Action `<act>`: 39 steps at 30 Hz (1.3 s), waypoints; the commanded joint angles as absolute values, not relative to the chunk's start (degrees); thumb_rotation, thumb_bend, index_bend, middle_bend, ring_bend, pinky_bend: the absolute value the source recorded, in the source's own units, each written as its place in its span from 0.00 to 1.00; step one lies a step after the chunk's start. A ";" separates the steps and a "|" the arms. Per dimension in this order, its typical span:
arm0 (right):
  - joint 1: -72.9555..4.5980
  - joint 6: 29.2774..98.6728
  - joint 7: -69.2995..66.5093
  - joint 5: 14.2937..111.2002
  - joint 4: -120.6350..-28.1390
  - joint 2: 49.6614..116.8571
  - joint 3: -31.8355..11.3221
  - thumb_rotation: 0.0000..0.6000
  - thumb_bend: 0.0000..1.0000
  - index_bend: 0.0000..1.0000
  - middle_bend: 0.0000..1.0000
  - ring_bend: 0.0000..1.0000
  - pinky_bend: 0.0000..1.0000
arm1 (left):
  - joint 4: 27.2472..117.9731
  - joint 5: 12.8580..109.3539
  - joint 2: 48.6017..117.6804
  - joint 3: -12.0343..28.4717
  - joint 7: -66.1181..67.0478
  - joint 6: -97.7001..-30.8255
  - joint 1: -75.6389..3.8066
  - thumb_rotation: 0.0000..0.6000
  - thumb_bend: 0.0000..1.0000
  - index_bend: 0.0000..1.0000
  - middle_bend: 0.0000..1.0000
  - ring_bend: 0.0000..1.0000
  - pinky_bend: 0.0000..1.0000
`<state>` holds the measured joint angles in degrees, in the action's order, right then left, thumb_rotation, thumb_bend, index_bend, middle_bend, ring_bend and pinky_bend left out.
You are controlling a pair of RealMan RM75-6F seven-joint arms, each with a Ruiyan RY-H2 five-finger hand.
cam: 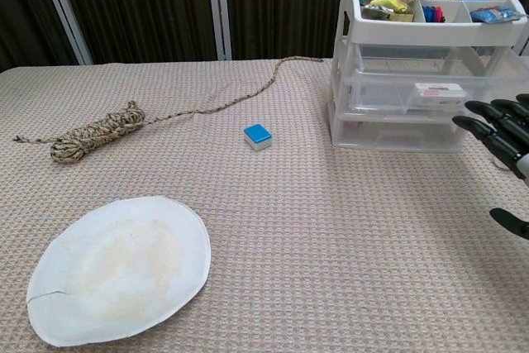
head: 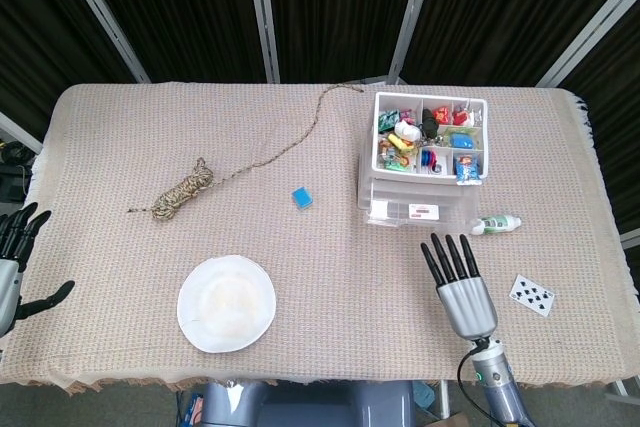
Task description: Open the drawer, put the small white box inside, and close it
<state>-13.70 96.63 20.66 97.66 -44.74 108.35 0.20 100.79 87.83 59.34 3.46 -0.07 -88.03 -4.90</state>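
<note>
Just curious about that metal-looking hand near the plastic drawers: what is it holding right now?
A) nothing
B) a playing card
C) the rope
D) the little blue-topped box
A: the right hand has its fingers spread straight above the cloth, with nothing in them, in front of the drawer unit.

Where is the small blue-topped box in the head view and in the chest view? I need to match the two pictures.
Head view: the box lies mid-table, left of the drawer unit, below the rope's long tail.
Chest view: the box sits at centre, left of the drawer unit, in front of the rope's tail.
Shared landmark: the drawer unit, to the box's right in both.
</note>
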 commanded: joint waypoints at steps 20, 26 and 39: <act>-19.94 90.04 23.96 94.05 -41.86 111.66 -5.37 1.00 0.17 0.00 0.00 0.00 0.00 | 100.66 87.30 59.19 3.82 -0.94 -88.16 -4.89 1.00 0.22 0.07 0.00 0.00 0.00; -21.38 88.05 24.22 92.24 -41.50 111.78 -7.13 1.00 0.17 0.00 0.00 0.00 0.00 | 100.60 87.27 59.18 3.87 -1.09 -88.15 -4.93 1.00 0.22 0.07 0.00 0.00 0.00; -24.16 85.19 25.00 89.34 -42.11 111.52 -9.83 1.00 0.17 0.00 0.00 0.00 0.00 | 100.48 86.94 59.29 3.92 -0.87 -87.78 -5.09 1.00 0.22 0.07 0.00 0.00 0.00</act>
